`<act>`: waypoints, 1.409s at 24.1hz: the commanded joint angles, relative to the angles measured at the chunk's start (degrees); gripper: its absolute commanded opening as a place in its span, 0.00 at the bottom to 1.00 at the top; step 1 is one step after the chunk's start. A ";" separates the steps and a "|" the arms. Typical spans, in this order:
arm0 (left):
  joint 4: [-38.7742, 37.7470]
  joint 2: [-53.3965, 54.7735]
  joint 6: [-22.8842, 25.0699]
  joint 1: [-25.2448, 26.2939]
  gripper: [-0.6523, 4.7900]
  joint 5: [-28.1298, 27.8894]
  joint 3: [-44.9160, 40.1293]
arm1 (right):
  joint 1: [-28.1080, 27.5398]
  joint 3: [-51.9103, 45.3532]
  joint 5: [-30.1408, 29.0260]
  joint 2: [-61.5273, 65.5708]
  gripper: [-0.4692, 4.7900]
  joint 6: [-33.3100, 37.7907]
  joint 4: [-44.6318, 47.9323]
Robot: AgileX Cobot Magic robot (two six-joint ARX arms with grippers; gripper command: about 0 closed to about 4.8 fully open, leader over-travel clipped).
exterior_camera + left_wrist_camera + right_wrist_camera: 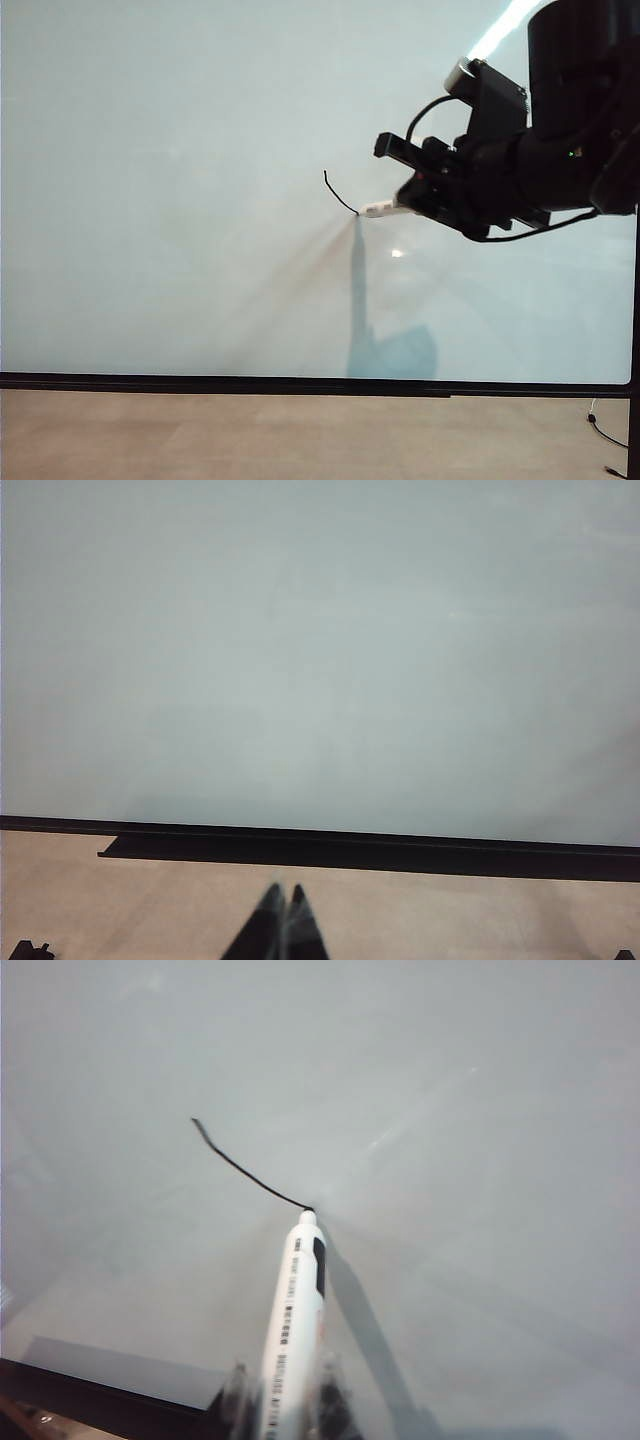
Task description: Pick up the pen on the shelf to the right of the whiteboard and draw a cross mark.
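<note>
The whiteboard (180, 180) fills most of the exterior view. My right gripper (412, 197) comes in from the right and is shut on the pen (380, 209), whose dark tip touches the board. One thin black stroke (338, 195) runs up and to the left from the tip; it is a single line, not a cross mark. In the right wrist view the white pen (296, 1310) stands between the fingers of the right gripper (288, 1400), its tip at the end of the stroke (240, 1165). My left gripper (285, 892) is shut and empty, low in front of the board (320, 650).
The board's black lower frame (300, 383) runs along a tan surface (250, 435). A black ledge (350, 850) lies under the board in the left wrist view. A thin cable (605, 435) lies at the lower right by the frame's right edge (634, 320).
</note>
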 commanded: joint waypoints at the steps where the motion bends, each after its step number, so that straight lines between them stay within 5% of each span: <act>1: 0.72 0.02 0.26 0.00 0.11 0.02 0.15 | -0.02 -1.09 2.27 -0.24 0.08 0.98 1.44; 17: 0.72 0.02 0.26 0.00 0.11 0.02 0.17 | -0.07 -2.60 5.31 -0.24 0.08 2.01 1.92; 34: 0.72 0.02 0.26 0.00 0.11 0.00 0.15 | -0.04 -0.17 1.81 -0.24 0.08 1.38 1.77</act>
